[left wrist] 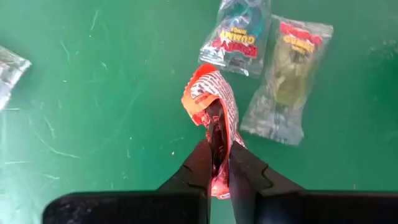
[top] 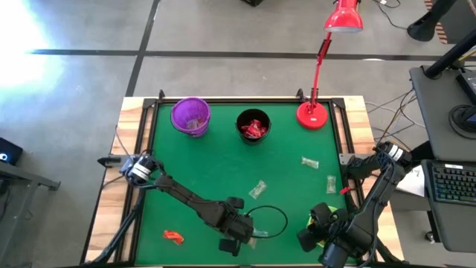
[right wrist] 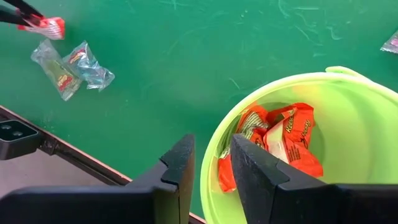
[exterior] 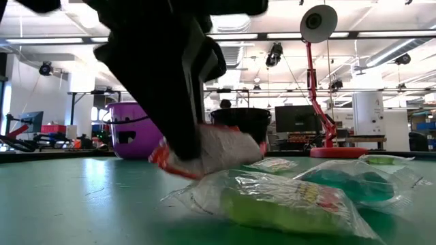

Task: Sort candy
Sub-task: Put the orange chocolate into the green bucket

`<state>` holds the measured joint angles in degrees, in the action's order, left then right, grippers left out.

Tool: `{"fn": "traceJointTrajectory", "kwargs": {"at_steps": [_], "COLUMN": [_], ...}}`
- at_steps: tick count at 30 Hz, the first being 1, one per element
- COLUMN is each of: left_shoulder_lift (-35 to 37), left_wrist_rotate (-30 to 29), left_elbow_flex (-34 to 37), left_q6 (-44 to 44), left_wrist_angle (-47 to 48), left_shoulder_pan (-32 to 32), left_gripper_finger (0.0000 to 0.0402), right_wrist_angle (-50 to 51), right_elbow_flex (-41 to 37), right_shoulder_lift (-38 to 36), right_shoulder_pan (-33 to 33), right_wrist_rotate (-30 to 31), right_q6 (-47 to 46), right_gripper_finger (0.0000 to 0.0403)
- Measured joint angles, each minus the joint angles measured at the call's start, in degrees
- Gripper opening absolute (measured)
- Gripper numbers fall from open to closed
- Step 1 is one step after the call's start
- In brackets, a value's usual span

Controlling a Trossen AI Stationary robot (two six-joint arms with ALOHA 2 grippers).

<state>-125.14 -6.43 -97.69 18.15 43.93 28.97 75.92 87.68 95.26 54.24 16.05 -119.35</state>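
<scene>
Going L to R across the table (top: pixel 223 160): one orange-red candy (top: pixel 173 237) lies loose near the front L corner, well apart from everything else, not yet sorted. Back row has the purple cup (top: pixel 191 117) w/ a few pale wrappers inside, then the black cup (top: pixel 253 125) w/ red candies showing in it, so part of the job looks done. A clear-wrapped piece (top: pixel 258 189) sits mid-table on its own. At front center my left gripper (left wrist: pixel 216 163) is pinched tight on an orange-red wrapper (left wrist: pixel 211 99), fingers together w/ the crinkled foil sticking out past the tips; low view shows it about at table level, can't tell if it's lifted. Just beside it lie two clear-wrapped gummies (left wrist: pixel 261 62), touching each other, still to be picked. Further R, two pale green/clear pieces (top: pixel 320 171) rest near the R edge, apart from each other. My right gripper (right wrist: pixel 211 180) straddles the rim of the lime-green cup (right wrist: pixel 348 106) at front R, one finger outside the wall and one inside, closing on it I think but can't say it's fully clamped; that cup already holds several orange-red candies (right wrist: pixel 280 140). My read: roughly half done. The piece I'm holding prob. belongs in the lime-green cup, then approx six loose ones remain.
</scene>
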Motion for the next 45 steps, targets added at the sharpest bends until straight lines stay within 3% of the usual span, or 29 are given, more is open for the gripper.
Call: {"fn": "traceJointTrajectory", "kwargs": {"at_steps": [13,20,26,40,45], "left_shoulder_lift": [9.7,18.5,23.2,26.1,26.2], "left_wrist_rotate": [0.2,-2.2,-5.1,-5.1,-5.1], "left_elbow_flex": [0.0,0.0,0.0,0.0,0.0], "left_q6": [-4.1,-6.2,-8.5,-10.4,-10.4], "left_wrist_angle": [1.0,0.8,0.7,-1.3,-1.6], "left_shoulder_pan": [-3.3,-7.8,-11.1,-15.9,-16.1], "left_gripper_finger": [0.0004,0.0004,0.0004,0.0003,0.0003], "right_wrist_angle": [0.2,0.2,0.3,-0.1,-2.2], "right_elbow_flex": [-0.5,-0.5,-0.6,2.3,5.9], "right_shoulder_lift": [0.0,0.0,0.0,-0.6,-2.9], "right_shoulder_pan": [-0.2,-1.7,-5.2,-19.6,-21.0], "right_wrist_rotate": [3.0,10.5,23.9,25.5,29.1], "right_q6": [4.7,16.6,24.4,49.6,58.5], "right_gripper_finger": [0.0072,0.0073,0.0070,0.0167,0.0173]}}
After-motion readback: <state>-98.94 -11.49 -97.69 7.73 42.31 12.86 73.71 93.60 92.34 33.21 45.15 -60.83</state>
